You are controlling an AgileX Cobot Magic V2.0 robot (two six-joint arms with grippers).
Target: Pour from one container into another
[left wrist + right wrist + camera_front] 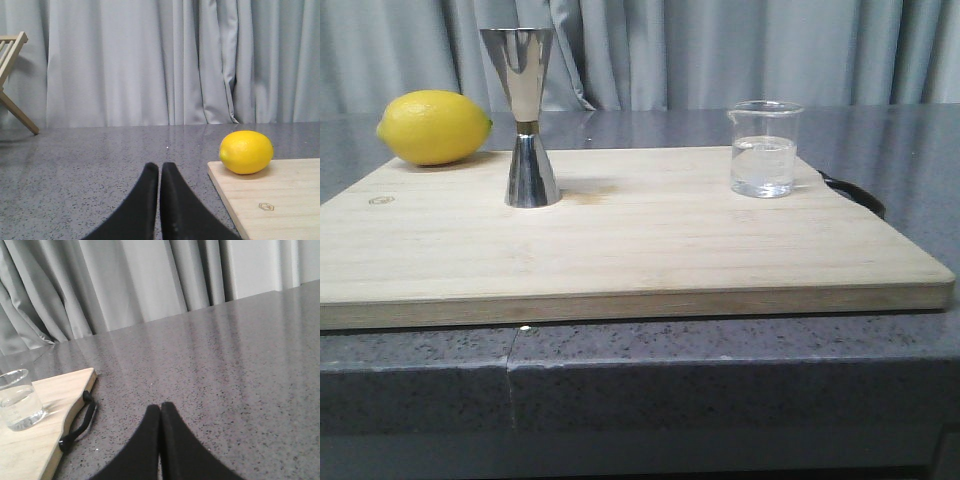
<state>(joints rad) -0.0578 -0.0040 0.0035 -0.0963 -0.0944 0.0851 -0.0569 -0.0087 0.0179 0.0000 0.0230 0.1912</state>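
- Both tools are pressed together with nothing between them: our left tool (159,172) hovers low over the bare grey counter (100,165), and our right tool (160,412) does the same on the other side
- We see a pale wooden cutting board (650,250) lying flat on the counter, with a black strap handle (80,422) at its right end
- Our glass beaker (764,148) stands upright toward the board's far right corner, clear liquid filling roughly its lower half; its faint white markings are too small for us to read
- Our steel jigger (529,118) stands upright on the left part of the board, well apart from the beaker, wide cup on top and a thin gold band at its waist; from this angle we cannot tell what, if anything, is in it
- A yellow lemon (434,127) rests at the board's far left corner, near the jigger but not touching it
- Grey curtains (150,60) hang behind the counter, and a wooden frame (12,80) shows at the edge of the left wrist view
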